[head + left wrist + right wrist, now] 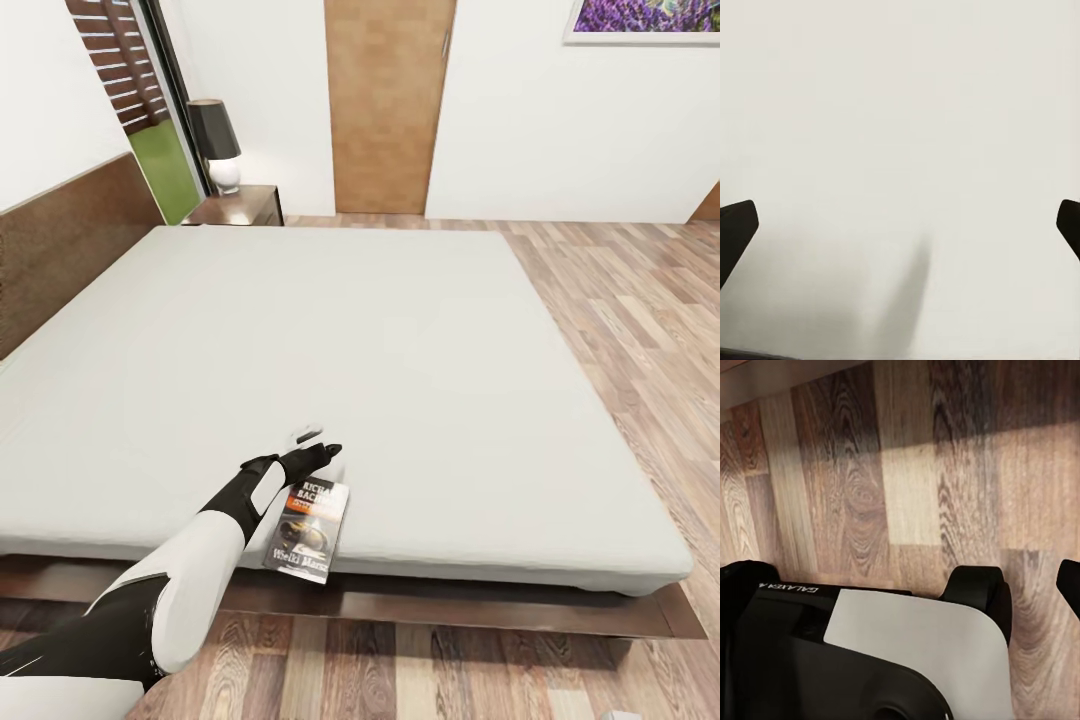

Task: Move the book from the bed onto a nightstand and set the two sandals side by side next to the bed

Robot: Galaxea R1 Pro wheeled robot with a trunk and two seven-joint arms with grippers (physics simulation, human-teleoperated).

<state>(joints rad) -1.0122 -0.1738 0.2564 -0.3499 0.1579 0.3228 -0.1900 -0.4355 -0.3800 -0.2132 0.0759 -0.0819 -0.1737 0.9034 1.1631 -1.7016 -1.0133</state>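
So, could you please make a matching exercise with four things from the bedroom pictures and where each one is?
Things:
1. book
2. lamp
3. lavender picture
4. left gripper

Places:
A. on the nightstand
B. on the wall, far right
C. at the near edge of the bed
D. over the mattress, just beyond the book

Pairs: 1-C, 2-A, 3-B, 4-D
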